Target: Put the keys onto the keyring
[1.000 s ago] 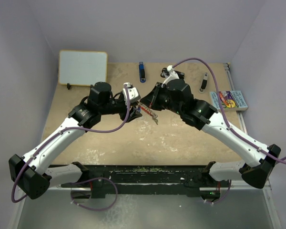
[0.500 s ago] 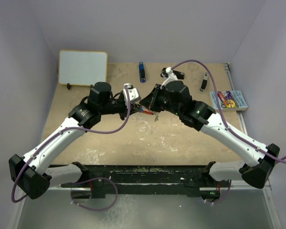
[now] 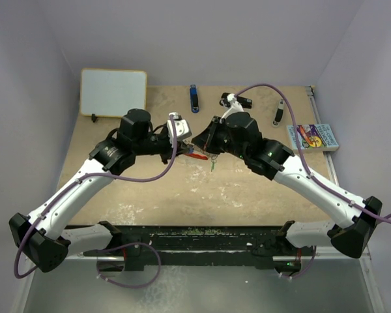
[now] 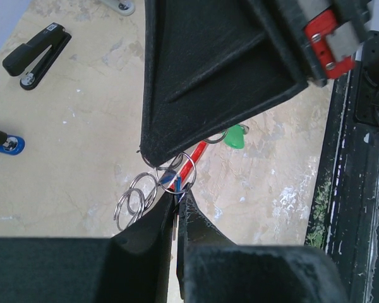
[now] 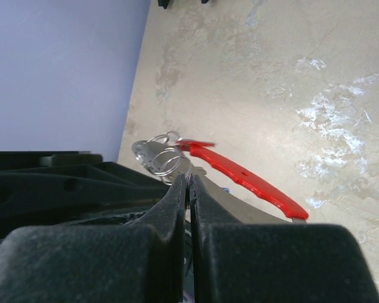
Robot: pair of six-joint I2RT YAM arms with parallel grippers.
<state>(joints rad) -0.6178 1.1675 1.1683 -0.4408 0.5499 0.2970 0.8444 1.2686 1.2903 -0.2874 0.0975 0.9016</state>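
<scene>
Fingertip to fingertip above the table (image 3: 150, 189), the right gripper (image 5: 188, 182) clamps the red keyring (image 5: 243, 178) steady while the left gripper (image 4: 175, 211), pinched tight, seemingly feeds a blue-tagged key (image 4: 175, 183) toward its silver rings (image 4: 136, 199), a green-tagged key (image 4: 235, 136) dangling alongside.

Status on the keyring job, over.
Left pincer shut at the silver rings of the keyring. Right pincer shut beside its red clip. Green-tagged key next to the clip. Stapler far off, not in the way.
</scene>
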